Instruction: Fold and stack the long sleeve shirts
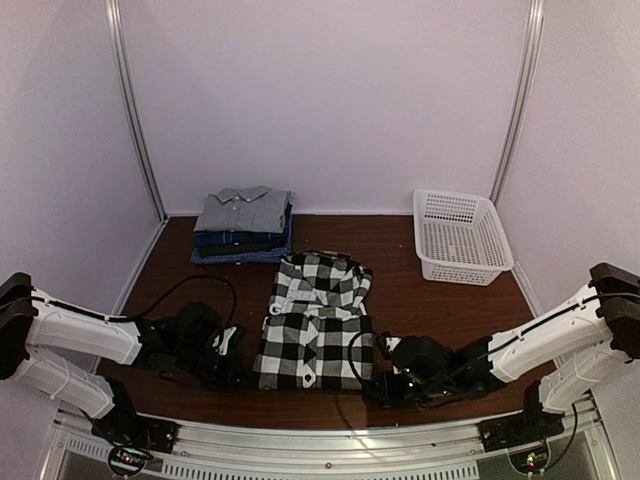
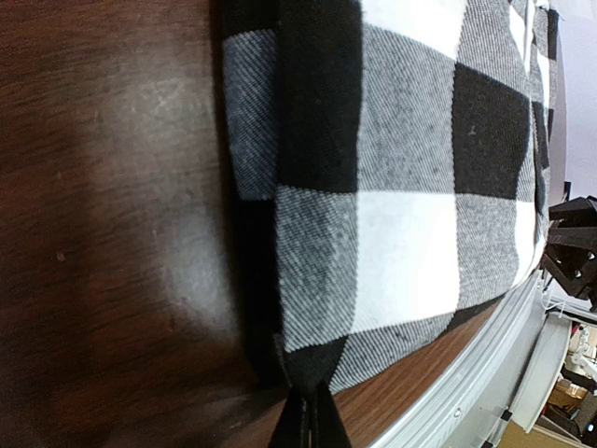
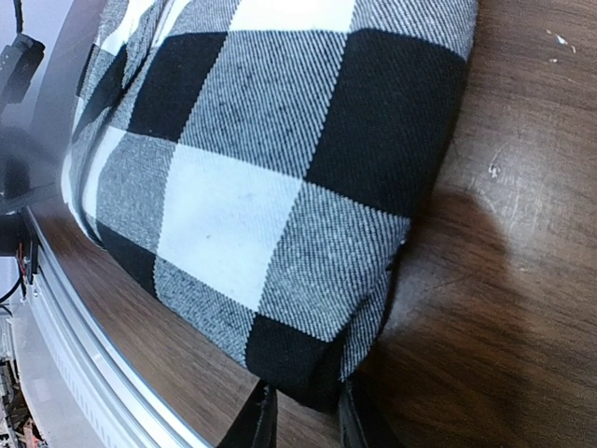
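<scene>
A black-and-white check long sleeve shirt lies folded in the middle of the table, collar toward the back. Low at its near left corner, my left gripper pinches the cloth. In the left wrist view its fingers are pressed together on the black corner of the shirt. My right gripper is at the near right corner. There its fingers stand apart, with the thick folded corner of the shirt between them. Other folded shirts are stacked at the back left, a grey one on top.
A white lattice basket stands at the back right. The metal rail of the table's near edge runs just on the near side of both grippers. White walls close in the back and sides.
</scene>
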